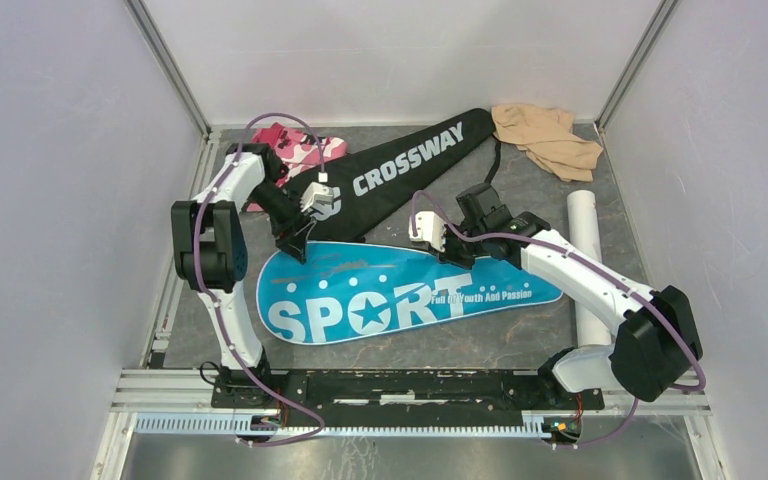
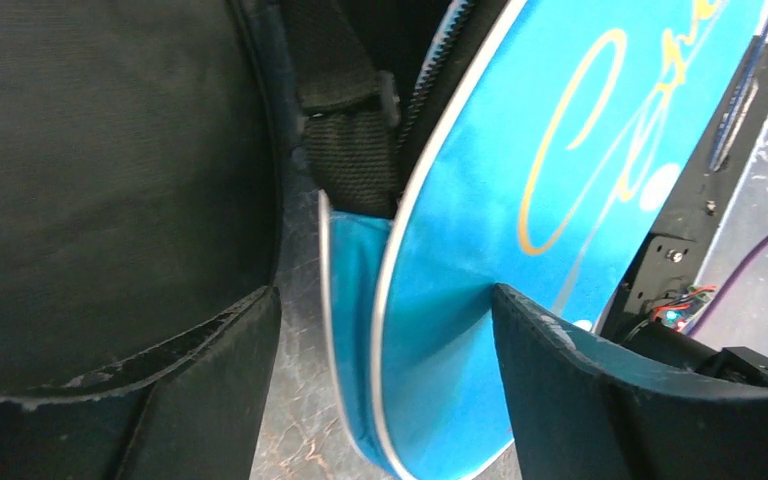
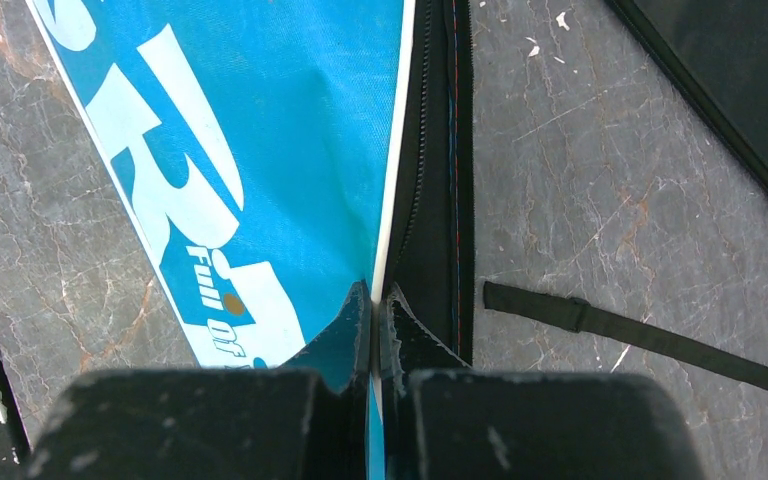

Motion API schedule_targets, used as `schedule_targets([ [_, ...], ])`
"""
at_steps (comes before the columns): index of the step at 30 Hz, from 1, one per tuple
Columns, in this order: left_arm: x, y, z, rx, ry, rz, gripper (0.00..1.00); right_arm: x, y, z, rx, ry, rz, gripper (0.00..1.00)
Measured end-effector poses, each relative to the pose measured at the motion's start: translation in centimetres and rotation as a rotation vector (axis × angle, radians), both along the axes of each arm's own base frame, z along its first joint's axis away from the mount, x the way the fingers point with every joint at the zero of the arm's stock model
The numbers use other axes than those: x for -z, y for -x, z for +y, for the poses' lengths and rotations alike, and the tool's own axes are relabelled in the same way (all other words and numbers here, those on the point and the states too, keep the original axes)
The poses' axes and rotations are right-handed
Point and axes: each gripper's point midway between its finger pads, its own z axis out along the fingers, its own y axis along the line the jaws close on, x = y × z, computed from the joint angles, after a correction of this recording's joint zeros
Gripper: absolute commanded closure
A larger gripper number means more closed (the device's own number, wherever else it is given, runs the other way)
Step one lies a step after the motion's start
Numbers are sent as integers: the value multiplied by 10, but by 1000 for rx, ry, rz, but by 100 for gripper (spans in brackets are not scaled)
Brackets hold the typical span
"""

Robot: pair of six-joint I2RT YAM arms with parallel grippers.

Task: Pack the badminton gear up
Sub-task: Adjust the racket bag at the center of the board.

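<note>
Blue "SPORT" racket cover [image 1: 400, 295]: flat on the counter [image 1: 530, 190] in front of both arm bases. Every place below is given from it.
Right fingers [image 3: 415, 350]: closed tight on the cover's far edge, at the white piping beside the black zip band.
Left fingers [image 2: 210, 390]: spread wide, straddling the cover's wide rounded end, whose rim stands up between them. They grip nothing yet.
Risk, thin pinch: your right hold is on piping only. A hard pull would likely slip it free.
Risk, wrong fabric: the black "CROSSWAY" racket cover [image 1: 400, 165] lies just beyond the wide end, right beside one left finger. Close there carelessly and you may catch both covers.
Risk, snag: a black strap [image 3: 640, 335] trails on the counter just past the far edge, near your right fingers. It could drag along.
Long white tube [image 1: 585, 225]: beside the narrow end. Your right forearm passes over it, so a low sweep could roll it.
Beige cloth [image 1: 545, 135]: well beyond the narrow end, out of the way.
Pink-and-white camouflage cloth [image 1: 295, 148]: beyond the wide end, behind your left arm.
Rackets, shuttlecocks: not visible.
</note>
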Motion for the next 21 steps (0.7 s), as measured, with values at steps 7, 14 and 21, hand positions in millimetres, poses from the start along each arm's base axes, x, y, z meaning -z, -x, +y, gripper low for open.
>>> schedule_targets([
  [7,9,17,-12,3,36,81,53,0,0,-1,11,1,4,100],
  [14,7,22,-17,6,31,104,96,4,0,-4,28,16,9,97],
  [21,-37,17,-19,31,29,-64,98,7,-3,-10,50,42,-5,72],
])
